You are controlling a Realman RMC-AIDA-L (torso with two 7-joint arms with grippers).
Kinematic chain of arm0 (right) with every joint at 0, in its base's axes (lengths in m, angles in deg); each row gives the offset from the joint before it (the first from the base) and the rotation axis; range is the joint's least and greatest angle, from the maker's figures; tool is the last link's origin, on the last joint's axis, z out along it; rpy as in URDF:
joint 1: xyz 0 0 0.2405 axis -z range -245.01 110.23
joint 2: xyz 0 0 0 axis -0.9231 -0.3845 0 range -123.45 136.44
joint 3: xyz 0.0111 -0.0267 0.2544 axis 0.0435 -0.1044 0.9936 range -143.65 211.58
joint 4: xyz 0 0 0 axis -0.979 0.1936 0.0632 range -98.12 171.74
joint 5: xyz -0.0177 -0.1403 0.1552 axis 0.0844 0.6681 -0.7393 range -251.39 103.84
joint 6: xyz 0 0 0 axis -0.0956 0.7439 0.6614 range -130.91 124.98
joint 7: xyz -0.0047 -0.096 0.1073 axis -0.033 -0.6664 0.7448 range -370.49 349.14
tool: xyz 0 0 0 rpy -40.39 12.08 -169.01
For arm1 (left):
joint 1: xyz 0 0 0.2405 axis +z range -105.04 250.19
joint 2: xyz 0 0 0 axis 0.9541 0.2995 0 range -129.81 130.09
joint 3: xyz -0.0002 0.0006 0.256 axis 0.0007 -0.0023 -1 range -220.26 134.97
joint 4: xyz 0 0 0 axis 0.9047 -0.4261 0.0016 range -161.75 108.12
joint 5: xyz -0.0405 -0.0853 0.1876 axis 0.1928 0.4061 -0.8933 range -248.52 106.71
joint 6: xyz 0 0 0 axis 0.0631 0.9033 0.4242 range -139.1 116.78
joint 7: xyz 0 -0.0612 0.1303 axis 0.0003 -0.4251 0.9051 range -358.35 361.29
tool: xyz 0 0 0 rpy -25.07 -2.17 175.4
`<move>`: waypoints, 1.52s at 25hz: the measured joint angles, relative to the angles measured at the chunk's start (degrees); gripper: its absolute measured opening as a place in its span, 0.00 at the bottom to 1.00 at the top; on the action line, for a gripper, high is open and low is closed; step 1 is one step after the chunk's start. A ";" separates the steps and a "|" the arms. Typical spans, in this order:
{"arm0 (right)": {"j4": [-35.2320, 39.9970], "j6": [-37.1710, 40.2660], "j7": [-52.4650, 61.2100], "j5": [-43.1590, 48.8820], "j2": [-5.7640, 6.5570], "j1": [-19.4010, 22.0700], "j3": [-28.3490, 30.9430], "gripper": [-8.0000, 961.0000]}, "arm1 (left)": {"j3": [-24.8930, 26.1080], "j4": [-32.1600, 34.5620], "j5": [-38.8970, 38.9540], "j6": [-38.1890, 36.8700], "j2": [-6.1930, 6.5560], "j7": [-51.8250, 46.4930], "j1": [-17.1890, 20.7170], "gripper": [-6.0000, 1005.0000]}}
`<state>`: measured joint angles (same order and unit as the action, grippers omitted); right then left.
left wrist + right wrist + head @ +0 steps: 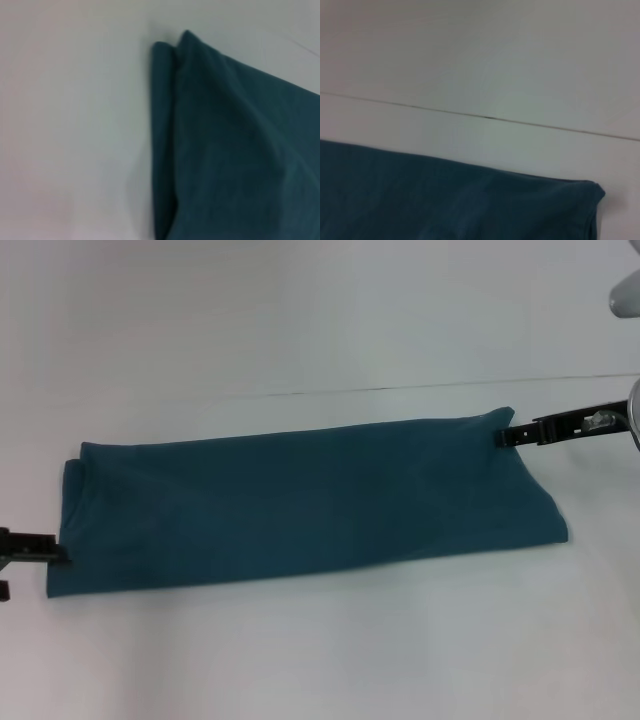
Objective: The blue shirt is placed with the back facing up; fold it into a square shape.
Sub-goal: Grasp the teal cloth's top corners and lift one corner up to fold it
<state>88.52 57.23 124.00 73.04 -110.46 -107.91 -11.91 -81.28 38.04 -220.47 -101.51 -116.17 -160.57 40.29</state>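
The blue shirt [300, 505] lies on the white table [300, 320] as a long folded strip, running from the left to the right, plain side up with no lettering showing. My left gripper [58, 552] sits at the strip's left end, at its near corner. My right gripper [503, 436] sits at the far corner of the strip's right end, open above the cloth. The left wrist view shows the layered left end of the shirt [235, 140]. The right wrist view shows its far edge and corner [445, 200].
A thin dark seam [400, 388] crosses the table behind the shirt and also shows in the right wrist view [485, 117]. A pale rounded object [628, 290] sits at the top right edge. Bare table lies in front of and behind the strip.
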 joint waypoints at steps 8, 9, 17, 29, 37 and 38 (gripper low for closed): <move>0.29 0.12 -0.12 0.69 -0.35 0.09 -1.54 0.96 | 0.17 -3.14 -2.01 3.94 -0.39 -1.95 -0.48 0.93; 0.30 0.08 -0.13 0.70 -0.36 0.10 -1.61 0.96 | 0.03 -4.13 -2.01 4.93 -0.40 -1.96 -0.63 0.93; 0.33 -0.01 -0.11 0.75 -0.37 0.10 -1.75 0.96 | -0.22 -8.35 -2.05 8.77 -0.41 -1.68 -1.33 0.93; 0.36 0.02 0.25 0.75 -0.38 -0.05 -2.12 0.95 | -0.30 -11.63 -2.05 10.93 -0.40 -1.74 -2.57 0.93; 0.36 0.22 0.24 0.75 -0.44 -0.26 -2.17 0.95 | -0.30 -13.93 -2.04 11.31 -0.35 -2.06 -3.51 0.93; 0.36 0.23 0.23 0.75 -0.53 -0.26 -2.30 0.95 | -0.28 -14.16 -2.04 11.37 -0.31 -2.08 -3.57 0.93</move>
<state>88.88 57.47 124.23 73.79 -111.00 -108.17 -14.21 -81.56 23.88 -222.51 -90.14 -116.48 -162.65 36.71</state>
